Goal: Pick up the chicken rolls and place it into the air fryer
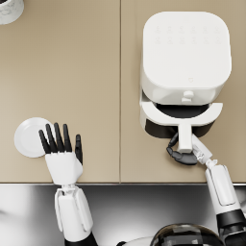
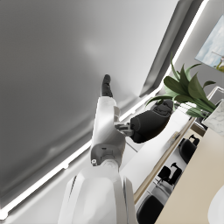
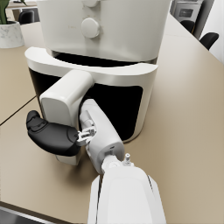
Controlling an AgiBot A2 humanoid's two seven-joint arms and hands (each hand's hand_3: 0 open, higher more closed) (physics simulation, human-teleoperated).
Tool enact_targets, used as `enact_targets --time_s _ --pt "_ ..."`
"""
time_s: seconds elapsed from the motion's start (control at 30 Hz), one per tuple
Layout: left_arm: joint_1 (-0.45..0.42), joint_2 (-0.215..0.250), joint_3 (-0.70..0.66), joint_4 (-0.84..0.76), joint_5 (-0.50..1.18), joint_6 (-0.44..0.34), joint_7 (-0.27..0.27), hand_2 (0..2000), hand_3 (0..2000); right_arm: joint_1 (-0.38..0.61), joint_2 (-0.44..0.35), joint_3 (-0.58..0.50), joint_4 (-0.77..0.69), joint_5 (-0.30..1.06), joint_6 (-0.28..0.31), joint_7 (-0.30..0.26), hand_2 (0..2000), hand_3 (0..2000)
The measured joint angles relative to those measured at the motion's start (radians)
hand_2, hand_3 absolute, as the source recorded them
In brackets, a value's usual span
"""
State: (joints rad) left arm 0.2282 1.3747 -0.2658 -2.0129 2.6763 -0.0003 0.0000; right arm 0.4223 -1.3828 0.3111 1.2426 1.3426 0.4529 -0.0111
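Note:
The white air fryer [image 1: 186, 50] stands at the back right of the tan table, its drawer [image 1: 156, 111] pulled partly out toward me. My right hand [image 1: 182, 154] grips the drawer's white handle [image 1: 185, 134] from its right side; in the right wrist view the dark fingers of this hand [image 3: 52, 135] wrap around the handle [image 3: 65, 98]. My left hand [image 1: 60, 149] is open with fingers spread, holding nothing, over the right edge of a bare white plate [image 1: 28, 137]. No chicken rolls show in any view. The visible part of the drawer's inside is dark.
A white marbled pot [image 1: 8, 9] sits at the table's far left corner, its plant [image 2: 188, 89] showing in the left wrist view. The table's front edge [image 1: 120, 182] runs just behind both wrists, with a grey metal surface below it.

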Motion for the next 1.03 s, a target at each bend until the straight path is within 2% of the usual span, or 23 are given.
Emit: enact_targets --time_s 0.2,0.47,0.6,0.77,1.03 --pt "0.015 -0.020 0.023 0.026 0.000 0.000 0.000 0 0 0.121 -0.043 -0.009 -0.174 0.000 0.012 0.000 2000 2000" --pt "0.028 -0.036 0.055 0.065 0.000 0.000 0.000 0 0 0.287 -0.029 0.091 -0.370 -0.002 -0.015 0.006 2000 2000" --pt "0.028 -0.040 0.056 0.069 0.000 0.000 0.000 0 0 0.313 -0.004 0.141 -0.383 -0.002 0.003 0.008 2000 2000" --pt "0.027 -0.041 0.056 0.070 0.000 0.000 0.000 0 0 0.316 0.005 0.161 -0.377 -0.006 -0.020 0.007 2000 2000" --pt "0.027 -0.041 0.056 0.070 0.000 0.000 0.000 0 0 0.317 0.007 0.165 -0.377 -0.006 -0.022 0.008 2000 2000"
